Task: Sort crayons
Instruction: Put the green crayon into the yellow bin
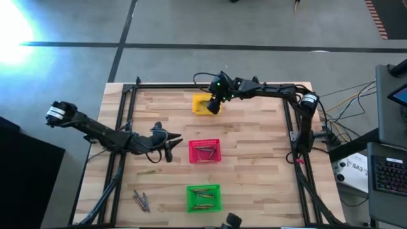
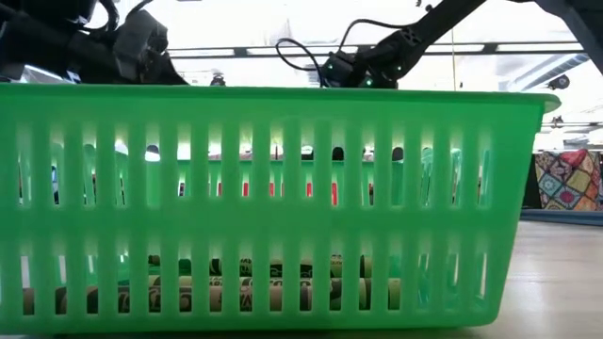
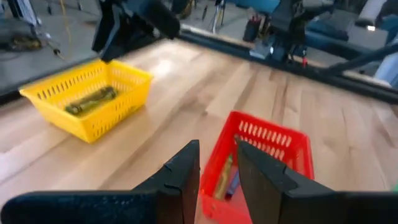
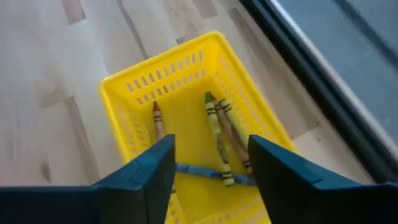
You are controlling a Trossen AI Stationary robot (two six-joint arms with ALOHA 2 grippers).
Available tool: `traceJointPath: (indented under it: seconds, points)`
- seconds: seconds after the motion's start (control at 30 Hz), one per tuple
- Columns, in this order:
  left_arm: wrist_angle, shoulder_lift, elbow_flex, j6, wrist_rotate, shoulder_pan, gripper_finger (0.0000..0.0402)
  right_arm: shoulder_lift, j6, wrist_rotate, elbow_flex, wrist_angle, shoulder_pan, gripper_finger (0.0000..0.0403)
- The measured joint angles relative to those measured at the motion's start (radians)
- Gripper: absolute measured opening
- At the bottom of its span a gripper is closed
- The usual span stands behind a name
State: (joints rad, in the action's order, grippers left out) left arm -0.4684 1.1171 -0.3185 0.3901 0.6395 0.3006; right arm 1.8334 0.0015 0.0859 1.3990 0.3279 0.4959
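Crayon sorting under way, right tool (image 4: 211, 165) above the small square yellow slotted plastic basket (image 1: 202, 105) at the table's far edge.

Right tool hangs over that basket with its fingers spread and nothing between them; several thin wax crayons (image 4: 216, 137), olive, brown and one blue, lie on the basket floor below. Left tool (image 3: 217, 168) hovers just beside the red slotted plastic basket (image 1: 205, 151) at mid-table, fingers slightly apart and empty; more sticks lie inside it. The green slotted plastic basket (image 1: 203, 198) near the front edge also holds some. Loose crayons (image 1: 141, 201) lie on the wooden plank table (image 1: 254, 159) at the front left, another stick nearer the left arm. Risk, as judged: the left tool sits close to the red basket's wall and could nudge or tip the light basket when it moves off; thin sticks lying flat may slip or roll from a pinch.
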Motion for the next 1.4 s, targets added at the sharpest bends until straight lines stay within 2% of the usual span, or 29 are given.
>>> traceJointPath:
  seconds: [0.13,0.33,0.43,0.53,0.73,0.83,0.97,1.13,1.4]
  points:
    - [0.163,-0.030,-0.035,0.069,-0.092,0.004,0.0091,-0.013,0.032,-0.004,-0.027,0.003,-0.057,0.0204]
    - [0.666,-0.029,-0.144,0.373,-0.337,0.070,0.0091,-0.027,0.016,-0.008,-0.066,-0.053,-0.194,0.0180]
    - [0.875,0.000,-0.198,0.530,-0.361,0.152,0.0091,-0.057,0.009,-0.022,-0.088,-0.126,-0.251,0.0165]
    - [0.999,0.035,-0.253,0.659,-0.373,0.239,0.0091,-0.096,0.001,-0.063,-0.106,-0.166,-0.288,0.0150]
    - [1.049,0.129,-0.304,0.766,-0.395,0.376,0.0091,-0.179,0.030,-0.079,-0.186,-0.258,-0.300,0.0133]
    - [1.066,0.187,-0.307,0.819,-0.385,0.394,0.0091,-0.216,0.050,-0.079,-0.251,-0.302,-0.299,0.0132]
    - [1.089,0.258,-0.318,0.857,-0.454,0.394,0.0095,-0.276,0.081,-0.079,-0.345,-0.348,-0.299,0.0132]
    - [1.179,0.321,-0.341,0.868,-0.515,0.395,0.0123,-0.359,0.093,-0.080,-0.427,-0.408,-0.299,0.0134]
    - [1.444,0.376,-0.420,0.861,-0.521,0.396,0.0177,-0.439,0.111,-0.080,-0.474,-0.435,-0.302,0.0133]
